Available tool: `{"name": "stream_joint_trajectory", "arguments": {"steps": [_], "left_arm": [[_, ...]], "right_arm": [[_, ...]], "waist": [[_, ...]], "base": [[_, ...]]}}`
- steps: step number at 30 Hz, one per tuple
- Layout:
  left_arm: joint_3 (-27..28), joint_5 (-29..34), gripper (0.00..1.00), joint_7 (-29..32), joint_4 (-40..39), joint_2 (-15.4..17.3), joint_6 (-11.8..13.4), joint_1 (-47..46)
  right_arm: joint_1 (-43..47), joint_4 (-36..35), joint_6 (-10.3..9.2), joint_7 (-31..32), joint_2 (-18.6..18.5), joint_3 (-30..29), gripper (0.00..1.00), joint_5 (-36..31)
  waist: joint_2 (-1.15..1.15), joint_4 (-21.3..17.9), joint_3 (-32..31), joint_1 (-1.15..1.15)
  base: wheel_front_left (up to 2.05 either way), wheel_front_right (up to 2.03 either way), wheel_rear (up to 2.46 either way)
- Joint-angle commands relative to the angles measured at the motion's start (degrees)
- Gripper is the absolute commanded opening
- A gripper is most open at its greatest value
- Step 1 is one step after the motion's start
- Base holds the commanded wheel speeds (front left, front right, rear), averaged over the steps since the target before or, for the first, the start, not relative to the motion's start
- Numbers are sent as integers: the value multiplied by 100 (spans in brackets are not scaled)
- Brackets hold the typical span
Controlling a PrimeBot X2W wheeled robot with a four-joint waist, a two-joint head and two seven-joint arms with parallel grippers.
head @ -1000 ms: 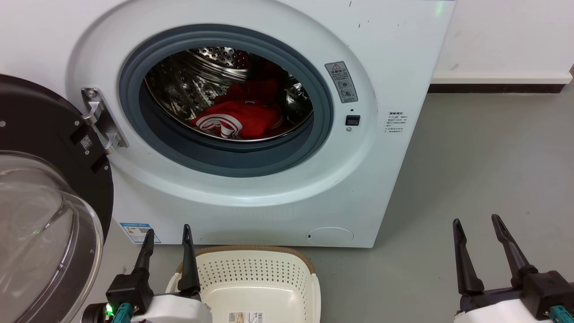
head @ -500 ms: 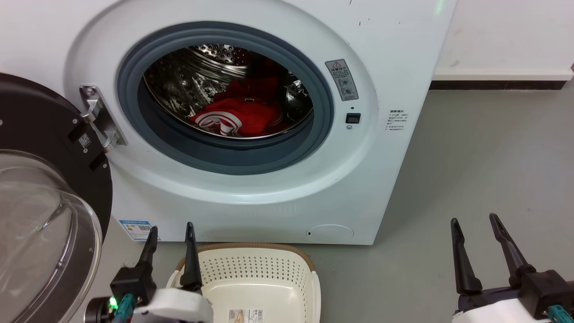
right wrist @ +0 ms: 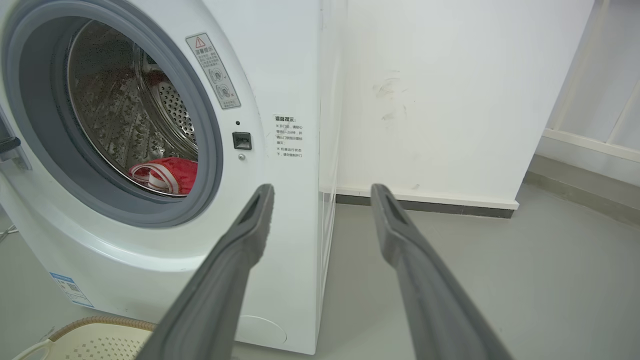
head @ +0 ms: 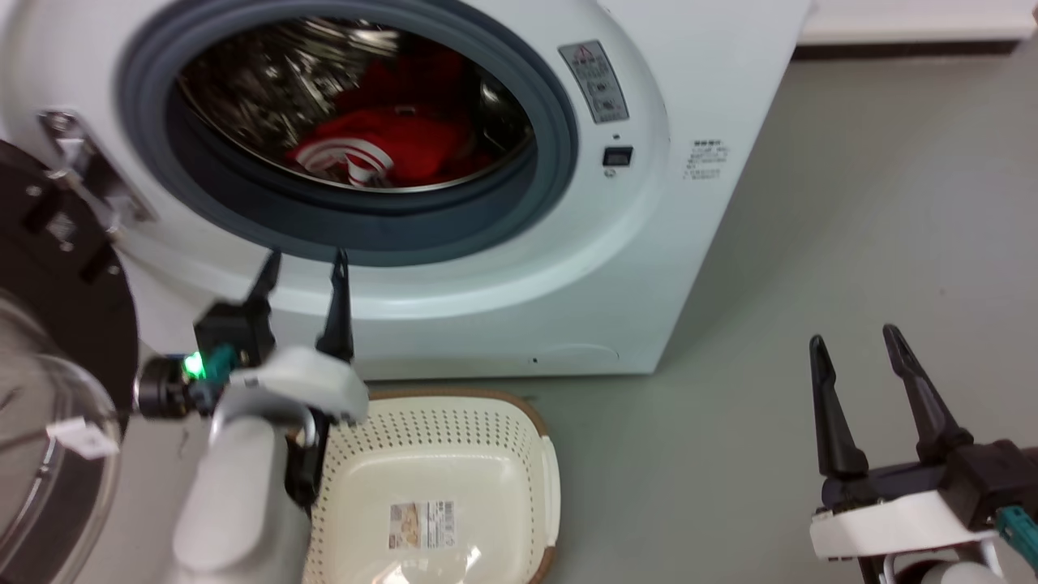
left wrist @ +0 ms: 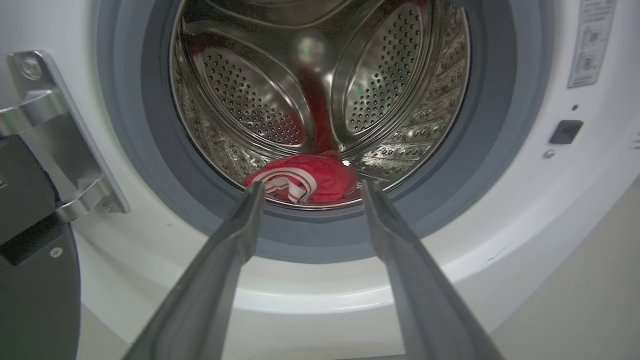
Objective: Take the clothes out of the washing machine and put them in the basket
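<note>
Red jersey (left wrist: 327, 175) in steel drum (left wrist: 250, 100): soft, light, limp, probably clingy. Pinch bunched striped fold. Approach with left gripper (head: 305, 255), spread and empty; right gripper (head: 852, 335) likewise.

Soft, even room light is falling throughout, leaving a faint shadow under the washer (head: 689, 243). The head view is smearing with motion blur, and the drum (head: 243, 81) and labels (head: 594, 81) are losing detail. In the left wrist view the steel is throwing bright glints and the near fingers (left wrist: 205, 285) are sitting out of focus. Both wrist views are stretching slightly toward their edges.
</note>
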Motion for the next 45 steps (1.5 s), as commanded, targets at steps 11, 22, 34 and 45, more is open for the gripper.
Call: {"name": "stream_joint_trajectory", "arguments": {"steps": [11,22,34,45], "left_arm": [[-124,253,100,-14,1881,549,-201,-2395],[-416,574,100,369,3476,1120,-182,-4394],[-714,770,100,1417,4288,1750,-256,-5868],[-834,720,100,2148,4516,1881,-269,-6372]], "right_arm": [[-709,-124,-4,-14,4,174,100,184],[-1286,-307,-4,-14,5,243,100,436],[-1705,-531,-4,-14,6,288,100,854],[-1903,-623,-4,-14,4,237,100,1092]], "waist": [[0,-619,1275,-1],[0,-1029,2156,-1],[0,-1421,3108,-1],[0,-1500,3495,-1]], "base": [[0,0,0],[0,0,0],[0,0,0],[0,0,0]]}}
